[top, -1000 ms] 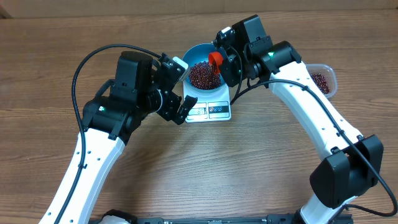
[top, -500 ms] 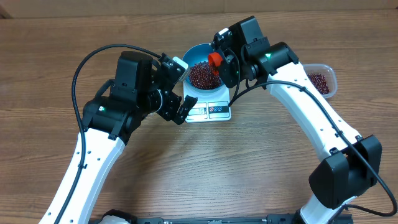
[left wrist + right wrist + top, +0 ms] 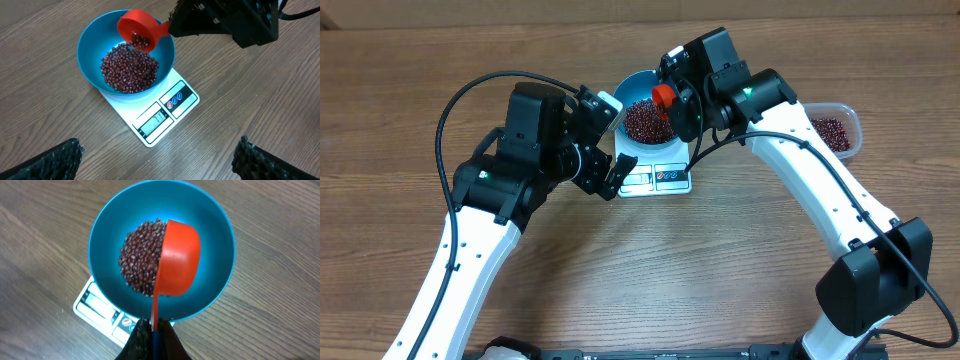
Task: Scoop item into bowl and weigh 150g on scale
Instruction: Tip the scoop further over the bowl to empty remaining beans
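Note:
A blue bowl (image 3: 631, 86) stands on the white scale (image 3: 661, 178) and holds a heap of dark red beans (image 3: 642, 121). My right gripper (image 3: 682, 102) is shut on the handle of a red scoop (image 3: 663, 96), tipped on its side over the bowl's right half. The left wrist view shows a few beans still inside the scoop (image 3: 140, 30), above the heap (image 3: 127, 67). In the right wrist view the scoop (image 3: 177, 257) covers part of the beans (image 3: 137, 260). My left gripper (image 3: 612, 143) is open and holds nothing, hanging above the table left of the scale (image 3: 160, 117).
A clear plastic tub (image 3: 836, 131) with more beans sits at the right, behind the right arm. Both arms crowd the bowl from either side. Bare wooden table lies in front of the scale.
My right gripper and the red scoop have shifted slightly left over the bowl. The left arm has not moved.

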Action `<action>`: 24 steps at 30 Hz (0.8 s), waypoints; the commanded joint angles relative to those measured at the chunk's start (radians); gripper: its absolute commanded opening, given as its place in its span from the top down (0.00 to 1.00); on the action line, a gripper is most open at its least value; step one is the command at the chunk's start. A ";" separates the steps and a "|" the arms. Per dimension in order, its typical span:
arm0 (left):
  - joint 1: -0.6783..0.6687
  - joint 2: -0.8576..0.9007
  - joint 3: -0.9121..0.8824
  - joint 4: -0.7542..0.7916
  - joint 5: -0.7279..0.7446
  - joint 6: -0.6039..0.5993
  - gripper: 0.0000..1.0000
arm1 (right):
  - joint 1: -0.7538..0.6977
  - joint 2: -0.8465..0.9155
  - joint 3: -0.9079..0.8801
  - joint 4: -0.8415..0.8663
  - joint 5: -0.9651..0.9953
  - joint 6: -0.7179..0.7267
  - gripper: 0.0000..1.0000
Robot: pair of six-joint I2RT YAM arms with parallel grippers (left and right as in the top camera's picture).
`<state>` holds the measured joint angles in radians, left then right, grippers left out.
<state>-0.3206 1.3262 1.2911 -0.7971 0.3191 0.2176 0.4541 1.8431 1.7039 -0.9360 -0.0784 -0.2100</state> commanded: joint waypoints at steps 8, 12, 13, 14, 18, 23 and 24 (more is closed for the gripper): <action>0.000 -0.012 0.013 0.000 0.014 0.022 0.00 | 0.021 -0.014 0.032 0.000 0.042 -0.026 0.96; 0.000 -0.012 0.013 0.000 0.014 0.022 0.00 | 0.033 -0.014 0.032 -0.019 0.010 -0.126 0.96; 0.000 -0.012 0.013 0.000 0.014 0.022 0.00 | 0.033 -0.014 0.032 -0.006 0.051 -0.089 0.96; 0.000 -0.012 0.013 0.000 0.014 0.022 0.00 | 0.033 -0.014 0.032 0.006 0.087 -0.048 0.96; -0.001 -0.012 0.013 0.000 0.014 0.022 0.00 | 0.038 -0.014 0.032 -0.024 0.045 -0.131 0.96; 0.000 -0.012 0.013 0.000 0.014 0.022 0.00 | 0.043 -0.014 0.032 0.005 0.137 -0.026 0.96; 0.000 -0.012 0.013 0.000 0.014 0.022 0.01 | 0.043 -0.014 0.032 0.002 0.121 -0.029 0.96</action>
<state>-0.3206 1.3258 1.2911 -0.7971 0.3191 0.2176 0.4919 1.8431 1.7039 -0.9409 0.0093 -0.2855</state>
